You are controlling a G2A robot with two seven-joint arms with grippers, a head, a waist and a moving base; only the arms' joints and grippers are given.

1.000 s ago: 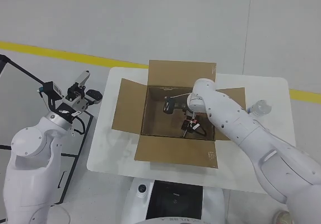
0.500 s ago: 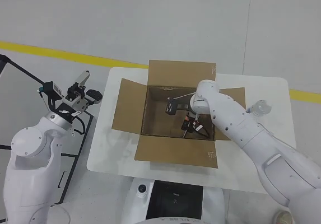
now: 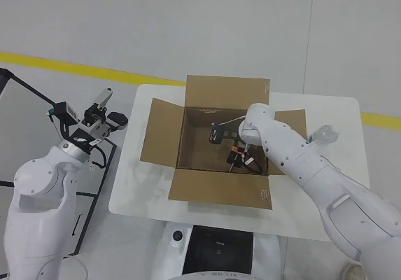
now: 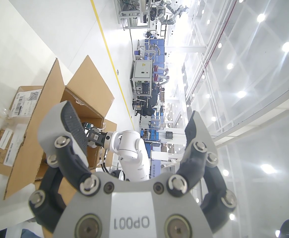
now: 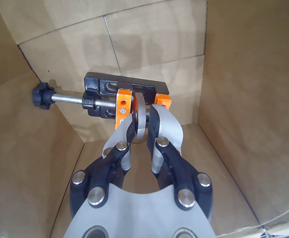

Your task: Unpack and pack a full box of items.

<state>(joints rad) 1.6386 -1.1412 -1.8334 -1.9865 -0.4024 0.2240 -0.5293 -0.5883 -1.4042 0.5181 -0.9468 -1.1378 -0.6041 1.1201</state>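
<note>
Box walls (image 5: 246,100) surround the right pincer (image 5: 143,115) clamping the vise's (image 5: 127,87) disc (image 5: 141,104).

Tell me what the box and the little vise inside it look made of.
Box: brown cardboard, matte, with fold creases. Vise: body looks like glossy black painted metal, possibly plastic; screw is bare steel by its shiny threads; orange blocks are probably plastic.

Cardboard walls of the open box (image 3: 217,187) hem the right gripper (image 5: 142,122) on every side, a black-and-orange clamp (image 5: 124,90) at its tip, the screw knob (image 5: 41,95) near one wall. Splayed flaps cover the worktop (image 3: 144,196) around the box. The left gripper (image 4: 132,117) hangs in open air beyond the worktop's edge.
</note>
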